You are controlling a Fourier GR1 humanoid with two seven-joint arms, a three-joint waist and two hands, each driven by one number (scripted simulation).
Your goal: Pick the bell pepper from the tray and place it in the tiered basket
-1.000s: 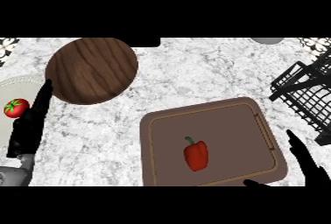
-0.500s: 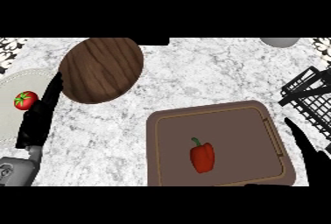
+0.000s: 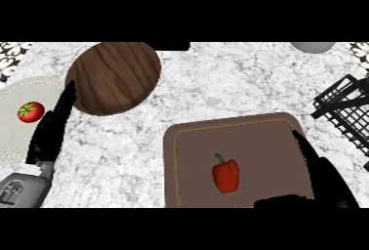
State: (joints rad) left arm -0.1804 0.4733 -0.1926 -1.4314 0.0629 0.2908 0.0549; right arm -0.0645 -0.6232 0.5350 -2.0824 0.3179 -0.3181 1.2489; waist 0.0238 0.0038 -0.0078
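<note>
Centrally, the bell pepper lay on the brown tray, untouched. Right robot hand hovered over the tray's right edge, fingers straight, thumb spread, holding nothing. Left robot hand rested released at the table's left. Tiered basket stood far right.

One red bell pepper with a green stem lies at about five o'clock. One brown rectangular tray with rounded corners sits beneath it. One black wire tiered basket shows at three o'clock, cut by the edge. One dark round wooden board lies at eleven o'clock. One pale round plate sits at nine o'clock, bearing one red tomato. One grey rounded object, partly cut off, shows at one o'clock. Two black hands show: the left hand at eight o'clock, the right hand at four o'clock.
</note>
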